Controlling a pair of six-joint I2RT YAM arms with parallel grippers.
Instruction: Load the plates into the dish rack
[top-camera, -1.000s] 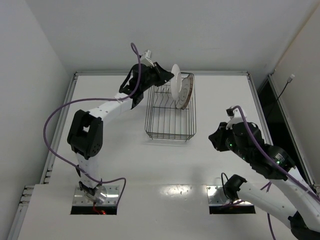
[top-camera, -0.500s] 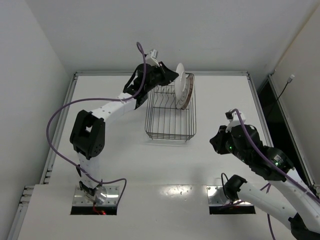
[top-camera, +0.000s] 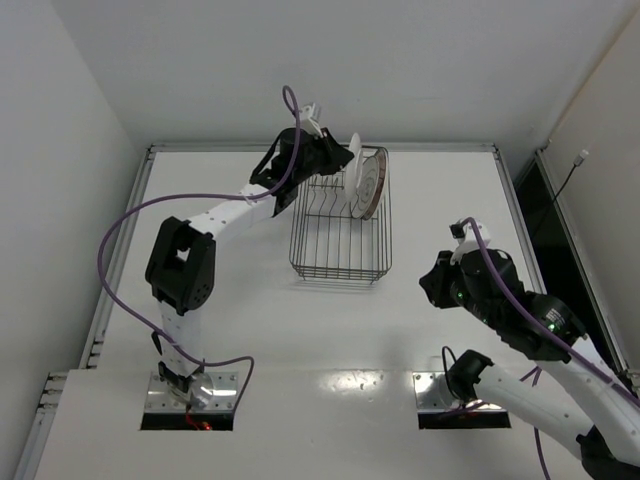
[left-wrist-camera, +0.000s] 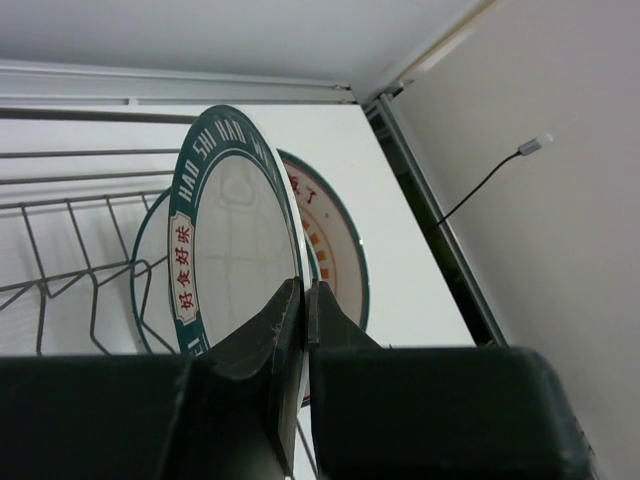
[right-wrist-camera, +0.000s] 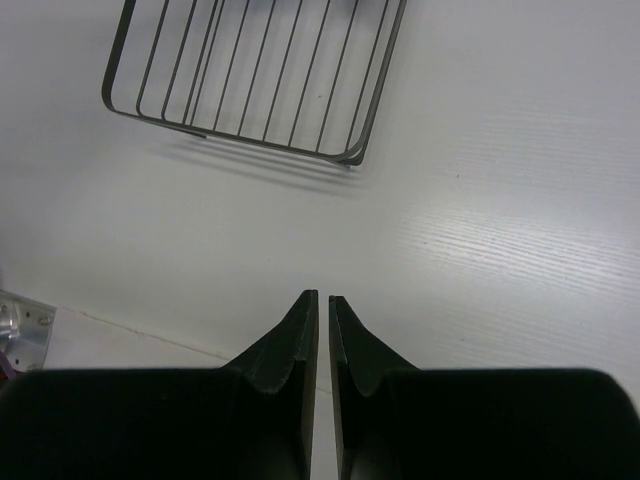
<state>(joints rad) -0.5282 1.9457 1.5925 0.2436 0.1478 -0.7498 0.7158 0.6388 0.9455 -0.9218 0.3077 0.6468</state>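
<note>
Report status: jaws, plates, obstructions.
Left jaws shut on teal-rimmed plate at dish rack, far end. Right jaws shut, empty. Orange-marked plate already racked. Nothing blocking.

three plates (left-wrist-camera: 235, 250); one dish rack (top-camera: 338, 279); two tools: left tool (left-wrist-camera: 303, 300), right tool (right-wrist-camera: 318, 310)

Your left arm (top-camera: 225, 213) stretches far forward, the left gripper (left-wrist-camera: 304, 288) pinched tight on a plate (left-wrist-camera: 235, 230) rim. Your right arm (top-camera: 510, 310) sits folded near its base, the right gripper (right-wrist-camera: 322, 298) closed and pointing down.

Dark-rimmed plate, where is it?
In the top view, the dark-rimmed plate is at the dish rack's far end, pinched by the left gripper, beside the orange-centred plate.
</note>
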